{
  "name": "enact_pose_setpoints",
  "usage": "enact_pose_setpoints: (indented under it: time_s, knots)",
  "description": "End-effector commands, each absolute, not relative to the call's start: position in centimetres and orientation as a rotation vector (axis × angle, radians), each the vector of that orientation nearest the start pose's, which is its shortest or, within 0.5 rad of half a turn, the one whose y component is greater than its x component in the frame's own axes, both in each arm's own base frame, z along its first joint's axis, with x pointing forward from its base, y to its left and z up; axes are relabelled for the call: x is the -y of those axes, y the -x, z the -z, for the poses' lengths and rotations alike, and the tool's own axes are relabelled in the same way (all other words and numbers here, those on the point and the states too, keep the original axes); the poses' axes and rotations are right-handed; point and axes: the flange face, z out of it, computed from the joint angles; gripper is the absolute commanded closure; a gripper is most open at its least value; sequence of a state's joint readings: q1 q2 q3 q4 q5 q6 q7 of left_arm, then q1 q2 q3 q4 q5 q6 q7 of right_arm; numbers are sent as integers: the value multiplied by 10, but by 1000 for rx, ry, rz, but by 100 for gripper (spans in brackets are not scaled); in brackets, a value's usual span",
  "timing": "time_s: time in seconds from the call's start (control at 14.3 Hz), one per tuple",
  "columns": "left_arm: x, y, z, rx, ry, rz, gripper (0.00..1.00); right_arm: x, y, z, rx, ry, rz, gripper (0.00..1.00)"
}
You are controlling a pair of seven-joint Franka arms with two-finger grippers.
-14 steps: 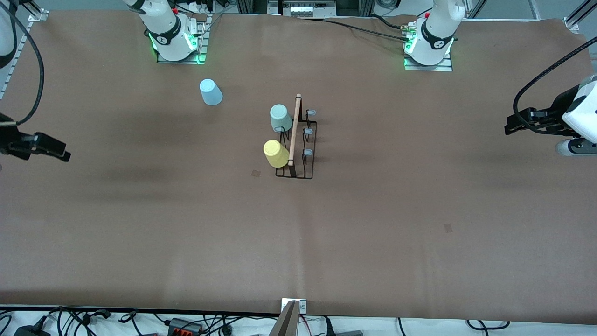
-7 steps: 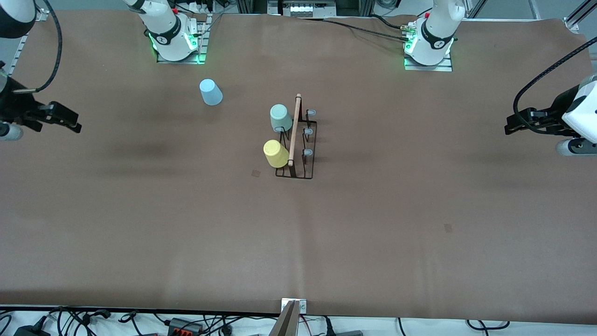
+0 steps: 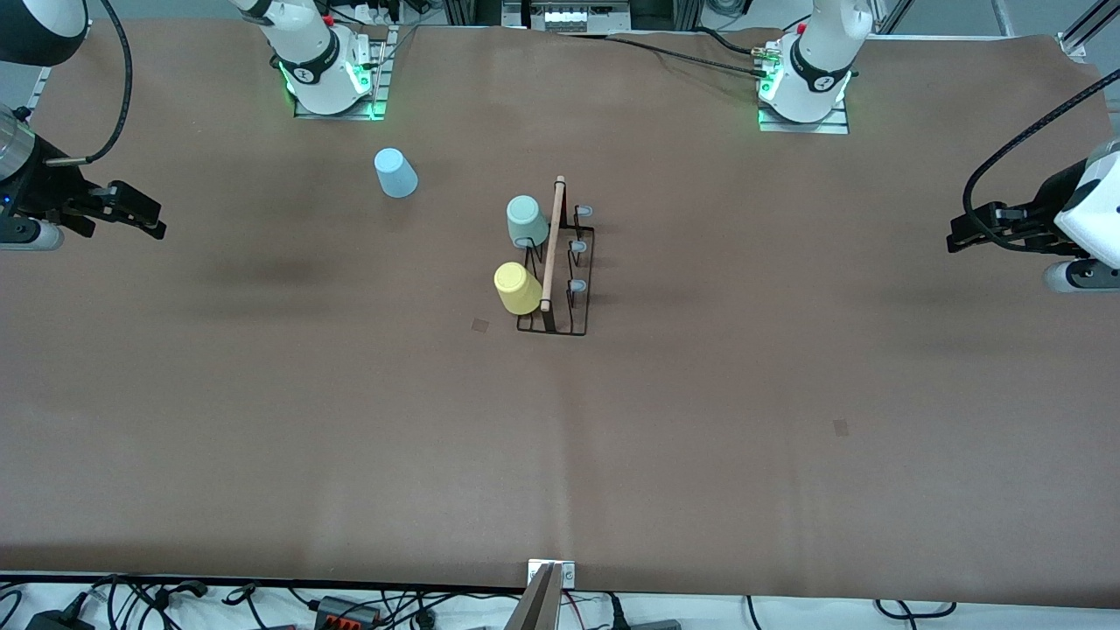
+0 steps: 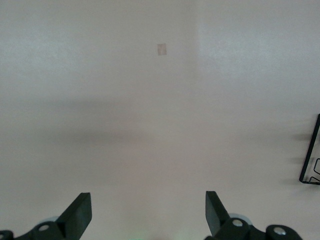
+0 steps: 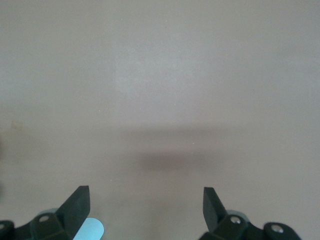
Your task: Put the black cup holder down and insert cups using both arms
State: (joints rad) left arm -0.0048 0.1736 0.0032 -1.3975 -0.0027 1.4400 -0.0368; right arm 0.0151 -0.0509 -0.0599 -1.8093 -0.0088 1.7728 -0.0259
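Brown table carries our rack at center; left gripper at three o'clock, right gripper at nine, jaws apart.

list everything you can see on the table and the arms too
black cup holder: one, black wire with a light wooden handle, upright near the middle of the table
mint green cup: one, upside down on the holder, on its side toward the right arm's end
yellow cup: one, upside down on the holder, nearer the front camera than the mint green cup
light blue cup: one, upside down on the table, apart from the holder, near the right arm's base
table: one, brown cover
right gripper: one, black, fingers open, holding nothing, over the right arm's end of the table
left gripper: one, black, fingers open, holding nothing, over the left arm's end, waiting
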Motion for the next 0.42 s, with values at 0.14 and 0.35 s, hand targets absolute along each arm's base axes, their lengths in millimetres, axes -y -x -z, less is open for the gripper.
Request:
enact_pose_setpoints:
  time_s: [0.14, 0.35]
  knots:
    - [0, -587, -597, 79, 3157, -209, 0, 25, -544, -569, 2, 3154, 69, 0]
    - [2, -587, -597, 89, 3155, -209, 0, 25, -542, -569, 4, 3152, 60, 0]
